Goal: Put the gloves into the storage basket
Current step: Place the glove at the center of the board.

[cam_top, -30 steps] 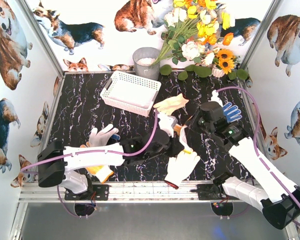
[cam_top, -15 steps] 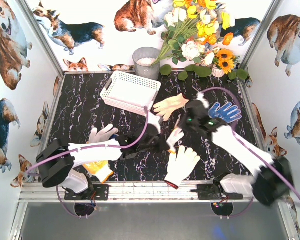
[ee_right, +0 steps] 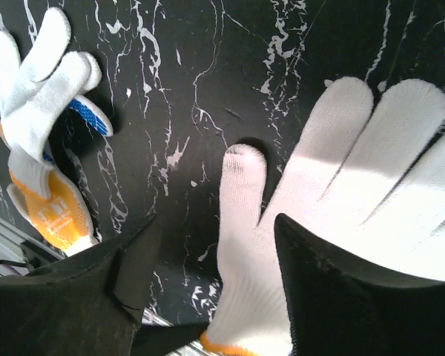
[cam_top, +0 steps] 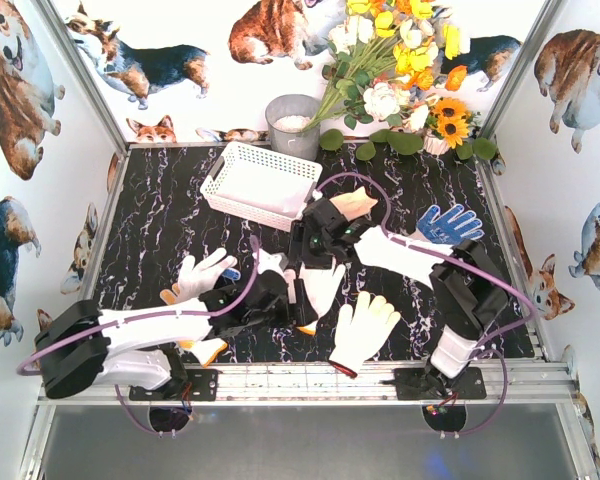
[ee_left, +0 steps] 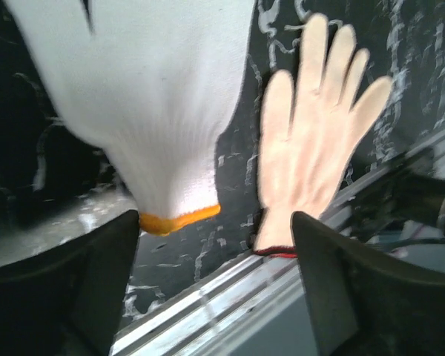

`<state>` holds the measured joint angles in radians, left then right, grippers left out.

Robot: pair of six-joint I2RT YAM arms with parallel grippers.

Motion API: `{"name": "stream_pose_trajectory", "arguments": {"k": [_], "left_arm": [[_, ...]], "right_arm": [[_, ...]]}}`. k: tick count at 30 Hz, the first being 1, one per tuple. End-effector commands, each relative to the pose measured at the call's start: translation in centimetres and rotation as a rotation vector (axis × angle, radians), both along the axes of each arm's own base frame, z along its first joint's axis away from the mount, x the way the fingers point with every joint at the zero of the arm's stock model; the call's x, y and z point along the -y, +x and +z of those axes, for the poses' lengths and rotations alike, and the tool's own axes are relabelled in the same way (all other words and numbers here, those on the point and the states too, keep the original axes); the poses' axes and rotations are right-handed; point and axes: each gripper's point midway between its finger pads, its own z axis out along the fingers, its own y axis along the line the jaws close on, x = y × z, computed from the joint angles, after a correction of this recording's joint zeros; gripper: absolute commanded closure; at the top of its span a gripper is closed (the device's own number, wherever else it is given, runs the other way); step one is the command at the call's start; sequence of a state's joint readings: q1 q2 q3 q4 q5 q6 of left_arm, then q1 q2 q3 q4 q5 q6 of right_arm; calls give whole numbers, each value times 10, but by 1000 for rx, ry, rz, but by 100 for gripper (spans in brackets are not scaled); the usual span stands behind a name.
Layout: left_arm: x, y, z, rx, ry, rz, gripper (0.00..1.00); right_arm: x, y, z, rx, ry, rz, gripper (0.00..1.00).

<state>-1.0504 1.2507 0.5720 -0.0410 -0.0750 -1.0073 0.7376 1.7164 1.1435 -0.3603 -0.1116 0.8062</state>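
A white glove with an orange cuff [ee_left: 159,111] is very near the camera. Just right of it, a cream glove with red trim [ee_left: 311,148] lies flat on the black marble table [ee_left: 237,256]. Below its cuff, the left gripper [ee_left: 215,222] stands wide apart.

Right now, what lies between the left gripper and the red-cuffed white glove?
In the top view, an orange-cuffed white glove lies between the left gripper and the red-cuffed glove.

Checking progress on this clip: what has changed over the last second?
The right gripper swung left toward the basket, and the orange-cuffed glove moved left with it, now below its open jaws. The left gripper, open, pulled back toward its base. The basket and the other gloves stayed put.
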Motion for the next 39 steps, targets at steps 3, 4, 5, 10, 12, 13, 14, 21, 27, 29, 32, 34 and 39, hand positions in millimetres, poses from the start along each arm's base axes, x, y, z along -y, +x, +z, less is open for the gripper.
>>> {"name": "stream_pose_trajectory", "arguments": {"k": [3, 4, 5, 10, 12, 13, 14, 21, 27, 29, 32, 34, 39], "left_arm": [[-38, 2, 23, 6, 97, 123, 10], [-45, 6, 32, 34, 123, 136, 7], [-52, 10, 41, 61, 147, 153, 3], [-63, 29, 57, 148, 179, 198, 4], [-47, 35, 67, 147, 128, 169, 8], [-40, 36, 65, 141, 116, 154, 11], [-32, 37, 62, 139, 106, 134, 15], [-2, 49, 42, 103, 110, 89, 26], [0, 50, 17, 76, 135, 97, 37], [-1, 48, 6, 63, 130, 105, 38], [-5, 43, -11, 34, 132, 110, 42], [-7, 40, -18, 18, 136, 113, 43], [-8, 35, -28, -21, 122, 132, 47]], "right_arm": [[24, 5, 69, 159, 26, -13, 23], [35, -1, 73, 166, 11, -16, 21], [47, -5, 77, 173, -1, -31, 19], [96, -22, 56, 139, 1, -143, 17], [105, -28, 43, 68, 34, -159, 19], [107, -30, 37, 34, 49, -168, 20], [106, -33, 34, 12, 69, -157, 20], [86, -41, 4, -122, 158, -141, 30], [93, -34, -14, -105, 111, -174, 38], [97, -32, -20, -103, 83, -182, 40], [98, -27, -29, -98, 57, -187, 40], [97, -22, -30, -92, 43, -184, 40], [95, -11, -35, -83, 30, -197, 47]]}}
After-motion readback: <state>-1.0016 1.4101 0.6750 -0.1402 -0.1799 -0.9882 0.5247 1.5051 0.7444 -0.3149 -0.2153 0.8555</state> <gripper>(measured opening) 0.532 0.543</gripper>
